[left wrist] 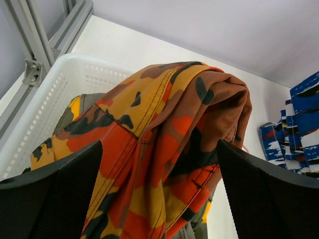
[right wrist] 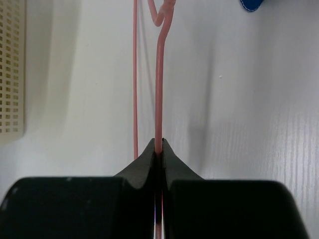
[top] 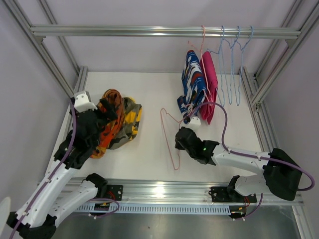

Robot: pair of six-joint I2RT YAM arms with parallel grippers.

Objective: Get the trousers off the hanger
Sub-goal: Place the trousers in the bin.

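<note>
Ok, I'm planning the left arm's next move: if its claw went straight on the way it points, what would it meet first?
Most likely the orange camouflage trousers: the wrist view shows them right ahead, between the open fingers of the left claw, heaped over the white basket. Distance is unclear.

Pretty clearly a robotics lab test cell: bare aluminium frame boxing in a white counter, plain white walls, mounting rail and slotted cable duct at 6 o'clock.

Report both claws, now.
Left claw: open, straddling the orange trousers.
Right claw: closed on the pink hanger.
</note>
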